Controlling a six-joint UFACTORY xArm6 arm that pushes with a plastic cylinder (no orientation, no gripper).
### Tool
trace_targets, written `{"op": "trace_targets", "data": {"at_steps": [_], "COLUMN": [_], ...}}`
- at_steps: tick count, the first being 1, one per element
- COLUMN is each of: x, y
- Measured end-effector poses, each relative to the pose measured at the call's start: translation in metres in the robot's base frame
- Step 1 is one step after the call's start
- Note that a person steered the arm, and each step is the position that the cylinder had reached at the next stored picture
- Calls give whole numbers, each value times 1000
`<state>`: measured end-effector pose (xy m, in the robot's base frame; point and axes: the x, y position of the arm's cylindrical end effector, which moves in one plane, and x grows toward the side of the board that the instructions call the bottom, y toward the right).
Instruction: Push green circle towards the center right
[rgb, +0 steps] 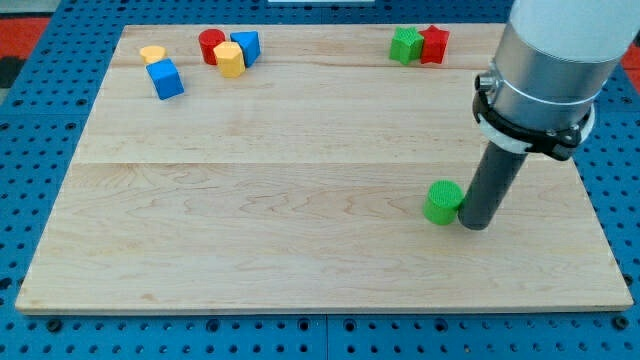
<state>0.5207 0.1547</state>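
The green circle (442, 202) lies on the wooden board (300, 200), right of centre and a little below the middle. My tip (474, 224) rests on the board just to the circle's right, touching or nearly touching its side. The dark rod rises from there to the grey arm body at the view's top right.
A green star-like block (406, 45) and a red star-like block (433, 44) sit together at the top right. At the top left lie a red circle (211, 45), a yellow hexagon (229, 59), a blue block (246, 46), a small yellow block (152, 54) and a blue cube (166, 79).
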Motion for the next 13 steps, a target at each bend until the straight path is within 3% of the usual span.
{"op": "trace_targets", "data": {"at_steps": [3,7,13], "x": [-13,10,-88], "y": [-13,-45,-39]}}
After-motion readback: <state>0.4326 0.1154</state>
